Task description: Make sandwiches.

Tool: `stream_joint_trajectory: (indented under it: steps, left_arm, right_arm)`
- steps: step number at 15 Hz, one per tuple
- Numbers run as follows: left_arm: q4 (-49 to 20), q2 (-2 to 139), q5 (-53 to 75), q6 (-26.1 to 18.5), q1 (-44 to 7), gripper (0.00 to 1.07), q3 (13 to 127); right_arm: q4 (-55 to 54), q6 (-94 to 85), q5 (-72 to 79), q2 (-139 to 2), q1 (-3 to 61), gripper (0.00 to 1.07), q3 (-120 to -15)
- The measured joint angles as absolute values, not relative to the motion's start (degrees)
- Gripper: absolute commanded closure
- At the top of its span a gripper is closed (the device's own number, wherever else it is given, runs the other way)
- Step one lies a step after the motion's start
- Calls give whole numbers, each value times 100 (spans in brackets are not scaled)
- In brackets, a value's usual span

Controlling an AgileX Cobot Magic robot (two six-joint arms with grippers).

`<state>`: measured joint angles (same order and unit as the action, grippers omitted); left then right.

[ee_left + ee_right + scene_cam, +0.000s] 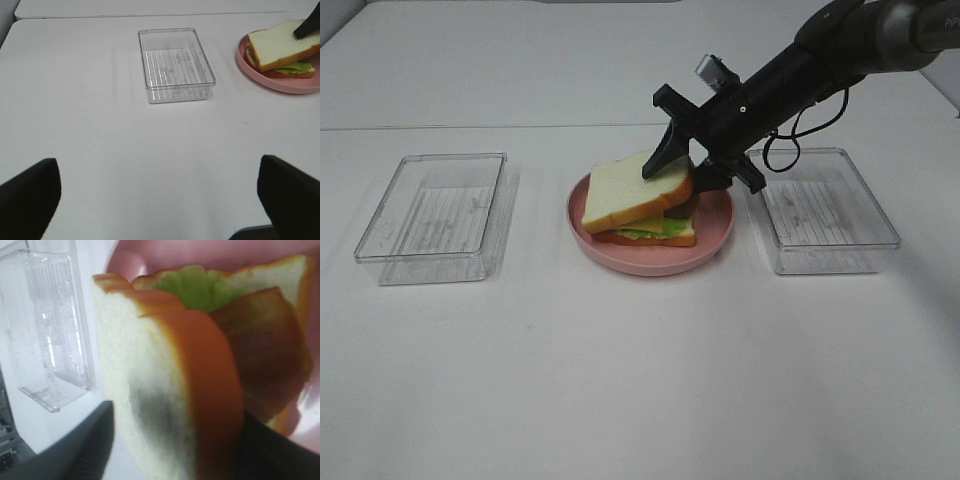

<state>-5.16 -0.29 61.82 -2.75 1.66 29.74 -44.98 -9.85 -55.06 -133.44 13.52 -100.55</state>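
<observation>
1. The sandwiches (640,205) sit as one stack on the round pink plate (650,262) in the middle of the white table (620,380), between two clear trays.
2. The top bread slice (635,190) lies tilted, its right edge raised over the lettuce (650,230) and yellow cheese (650,222) below.
3. The right gripper (685,165) reaches in from the far right, one finger above that raised edge and one beneath it. The wrist view shows the crust between the two fingers, but whether they are pressing it I cannot tell.
4. The left gripper (160,200) hangs over bare table, fingers spread wide, nothing between them.
5. The left tray (435,215) and the right tray (825,215) each stand just beside the plate.
</observation>
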Motion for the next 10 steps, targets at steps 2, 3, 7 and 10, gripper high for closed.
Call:
stream_joint_trajectory:
  steps: [2, 3, 7, 10]
  left_arm:
    - [-516, -29, 6182, -275, 166, 6, 2974]
    - [-516, -29, 6182, -275, 166, 6, 2974]
    - [-516, -29, 6182, -275, 166, 6, 2974]
    - [-516, -29, 6182, -275, 166, 6, 2974]
  right_arm:
    - [-4102, -985, -5638, -13235, 1352, 17, -10147]
    - [-3667, -934, -5793, -13081, 1352, 17, -10319]
    - [-2229, -327, -6182, -12611, 1352, 17, -10691]
    - [-768, 338, -6606, -12221, 1295, 19, -11196]
